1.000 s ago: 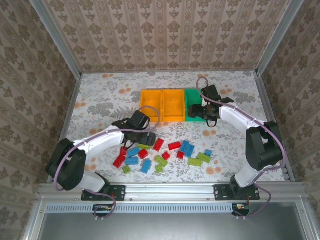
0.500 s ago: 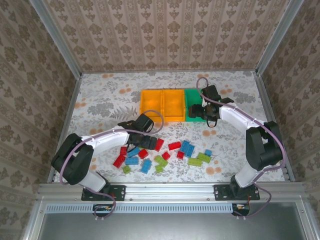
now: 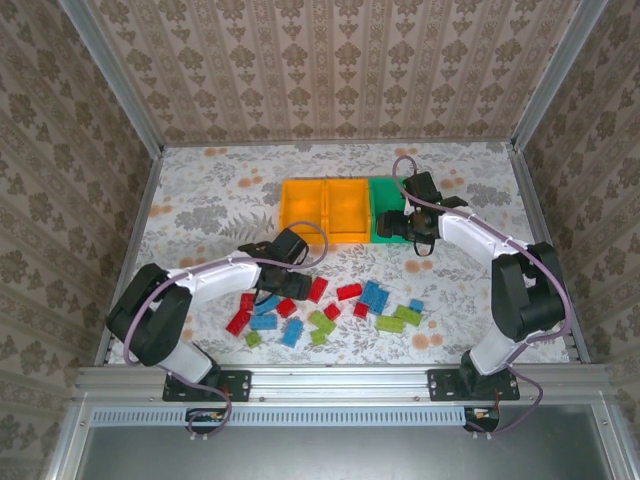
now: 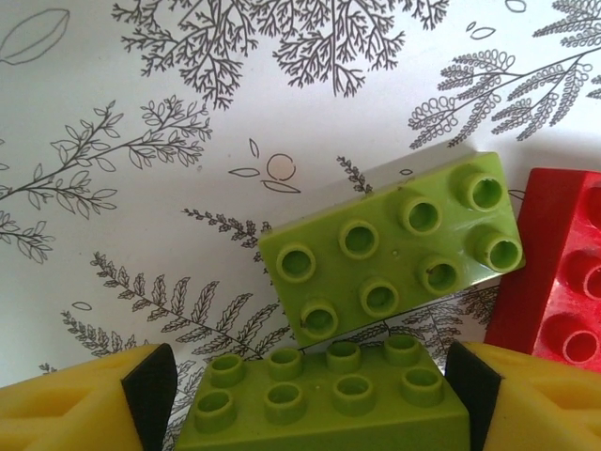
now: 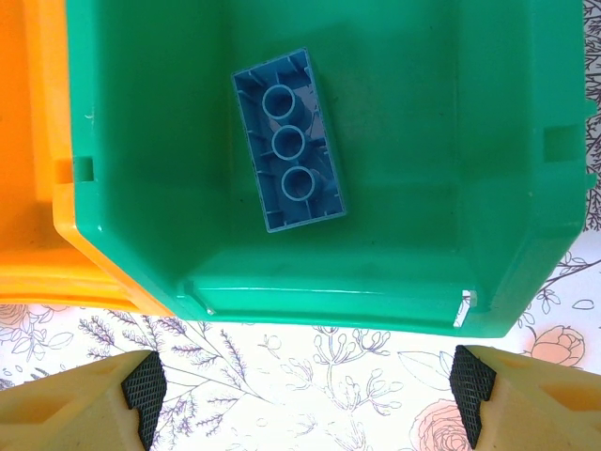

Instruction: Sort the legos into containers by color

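Left-arm pick in hand. Left gripper (image 4: 319, 399) straddles a lime brick (image 4: 329, 395) lying flat on the table (image 4: 188, 94), pads at its ends; gripped or not, cannot tell. Next: pinch, then lift clear of the second lime brick (image 4: 394, 249) and red brick (image 4: 559, 282) close beside.

Right gripper (image 5: 310, 390) spread wide, empty, over the green bin (image 5: 423, 188) near rim. Its wrist view shows a blue brick (image 5: 288, 141) upside down inside. The overhead view adds the loose legos (image 3: 348, 292) scattered before the bins.

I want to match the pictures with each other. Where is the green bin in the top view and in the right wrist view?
Top external: the green bin is at the right end of the bin row, right of centre.
Right wrist: the green bin takes the upper and middle part, with a blue brick inside.
Shared landmark: the orange bin, right against its left side in both views.
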Tool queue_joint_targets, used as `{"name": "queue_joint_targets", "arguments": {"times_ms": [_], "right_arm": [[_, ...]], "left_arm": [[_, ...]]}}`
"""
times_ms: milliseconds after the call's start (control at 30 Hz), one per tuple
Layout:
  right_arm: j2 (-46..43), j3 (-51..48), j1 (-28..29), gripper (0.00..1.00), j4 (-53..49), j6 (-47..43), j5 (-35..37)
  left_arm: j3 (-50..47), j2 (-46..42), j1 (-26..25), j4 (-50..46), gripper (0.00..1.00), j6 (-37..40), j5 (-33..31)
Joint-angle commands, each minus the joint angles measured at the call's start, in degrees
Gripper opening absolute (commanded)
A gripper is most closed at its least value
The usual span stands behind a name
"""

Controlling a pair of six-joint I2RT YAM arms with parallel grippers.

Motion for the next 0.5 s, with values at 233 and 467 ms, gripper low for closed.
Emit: {"name": "queue_joint_targets", "arguments": {"times_ms": [233,467], "right_arm": [[-0.4,-1.0,0.1,0.83,-0.3,-0.3,2.0],[-0.4,-1.0,0.0,0.84,-0.3,-0.3,2.1]], "left_arm": [[0.3,1.4,-0.5,-2.0,0.79,-0.7,-0.7],[0.3,0.8,-0.5,-1.8,0.63,-1.0,-1.1]]}}
